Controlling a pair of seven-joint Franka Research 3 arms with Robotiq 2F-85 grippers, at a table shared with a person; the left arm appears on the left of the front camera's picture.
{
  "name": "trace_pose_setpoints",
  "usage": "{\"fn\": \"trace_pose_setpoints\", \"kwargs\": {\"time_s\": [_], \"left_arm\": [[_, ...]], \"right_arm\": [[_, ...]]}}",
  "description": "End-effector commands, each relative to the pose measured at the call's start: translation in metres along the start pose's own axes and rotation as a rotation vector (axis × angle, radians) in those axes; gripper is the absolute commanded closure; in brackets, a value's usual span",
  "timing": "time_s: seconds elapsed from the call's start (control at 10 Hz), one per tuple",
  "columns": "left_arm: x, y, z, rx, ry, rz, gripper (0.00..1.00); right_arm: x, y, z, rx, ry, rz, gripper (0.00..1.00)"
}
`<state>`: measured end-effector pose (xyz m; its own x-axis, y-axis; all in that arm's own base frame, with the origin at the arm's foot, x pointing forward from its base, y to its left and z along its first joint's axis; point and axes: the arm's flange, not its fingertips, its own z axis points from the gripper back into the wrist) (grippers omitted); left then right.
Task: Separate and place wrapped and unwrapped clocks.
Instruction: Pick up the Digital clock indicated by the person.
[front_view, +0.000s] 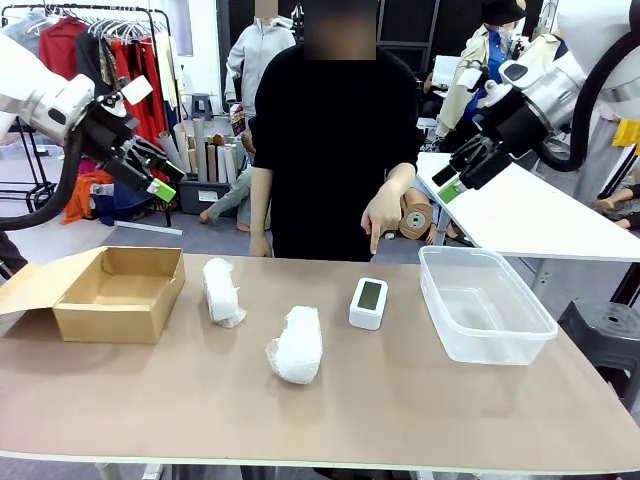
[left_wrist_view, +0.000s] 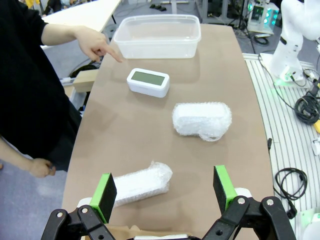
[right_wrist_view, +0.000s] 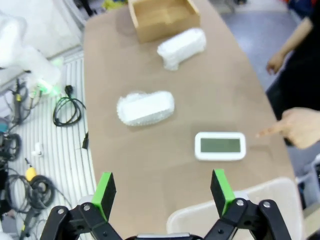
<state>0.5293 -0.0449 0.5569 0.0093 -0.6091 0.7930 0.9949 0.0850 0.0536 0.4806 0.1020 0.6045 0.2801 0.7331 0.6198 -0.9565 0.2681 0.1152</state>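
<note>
Two white bubble-wrapped clocks lie on the brown table: one near the cardboard box, another toward the front middle. An unwrapped white clock with a grey-green screen lies right of centre; a person's hand points down at it. My left gripper hangs open high above the table's left end. My right gripper hangs open high at the right. From the left wrist I see both bundles and the clock. The right wrist view shows the clock and the bundles.
An open cardboard box stands at the table's left end. A clear plastic tub stands at the right end. The person in black stands at the far edge, behind the middle.
</note>
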Motion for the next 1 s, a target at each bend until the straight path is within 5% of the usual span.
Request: {"fn": "trace_pose_setpoints", "kwargs": {"time_s": [0.0, 0.3, 0.9], "left_arm": [[0.001, -0.001, 0.002, 0.005, -0.001, -0.002, 0.00], [0.001, -0.001, 0.002, 0.005, -0.001, -0.002, 0.00], [0.001, -0.001, 0.002, 0.005, -0.001, -0.002, 0.00]], "right_arm": [[0.026, 0.014, -0.007, -0.044, 0.133, -0.138, 0.00], [0.051, 0.017, -0.024, -0.105, 0.351, -0.291, 0.00], [0.049, 0.001, -0.103, -0.408, 0.345, -0.600, 0.00]]}}
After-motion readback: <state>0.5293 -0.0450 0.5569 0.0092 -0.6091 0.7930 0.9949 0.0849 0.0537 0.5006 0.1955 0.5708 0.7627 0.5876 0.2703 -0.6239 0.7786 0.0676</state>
